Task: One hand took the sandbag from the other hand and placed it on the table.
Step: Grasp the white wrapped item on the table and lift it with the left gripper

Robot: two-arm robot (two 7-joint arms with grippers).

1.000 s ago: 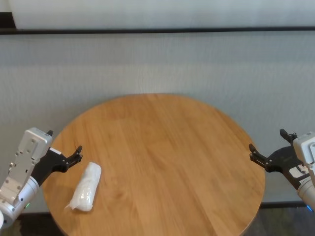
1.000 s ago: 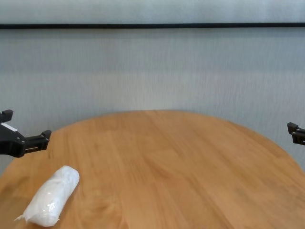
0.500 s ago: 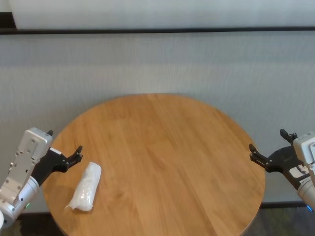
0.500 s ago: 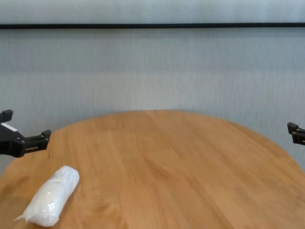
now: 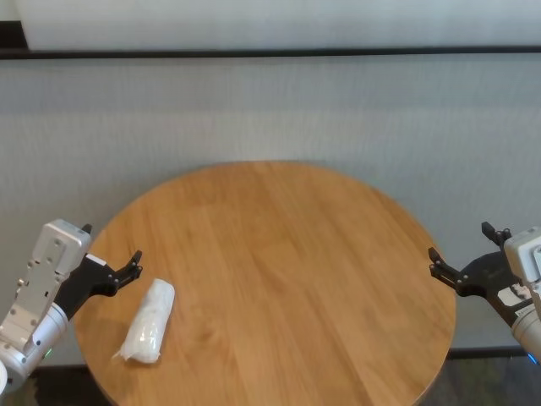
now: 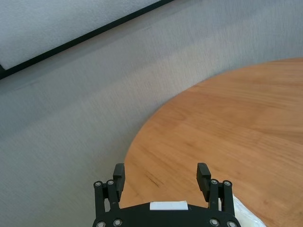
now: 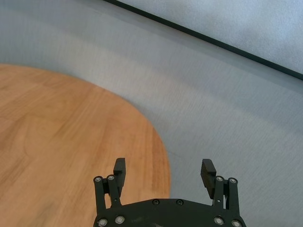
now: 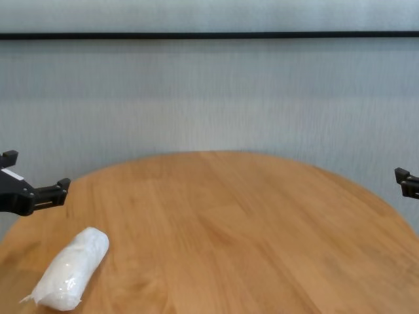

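Near the worktop's (image 5: pixel 279 254) left front edge the sandbag (image 5: pixel 146 322) is lying lengthwise front-to-back, just beside and below the left gripper (image 5: pixel 121 272), whose fingers are standing apart and empty, while the right gripper (image 5: pixel 461 254), likewise spread, is idling well apart.

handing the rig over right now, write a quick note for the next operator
Left gripper: open, empty, at the table's left edge, just beside the sandbag, not touching it.
Right gripper: open, empty, off the table's right edge.
Sandbag: lying on the table near its front left edge, pinched end toward the robot, rounded end pointing away.
Done: by how things lie, the sandbag is on the table and neither gripper holds it.
Left: nothing obvious, unless the handover has yet to begin; check which.
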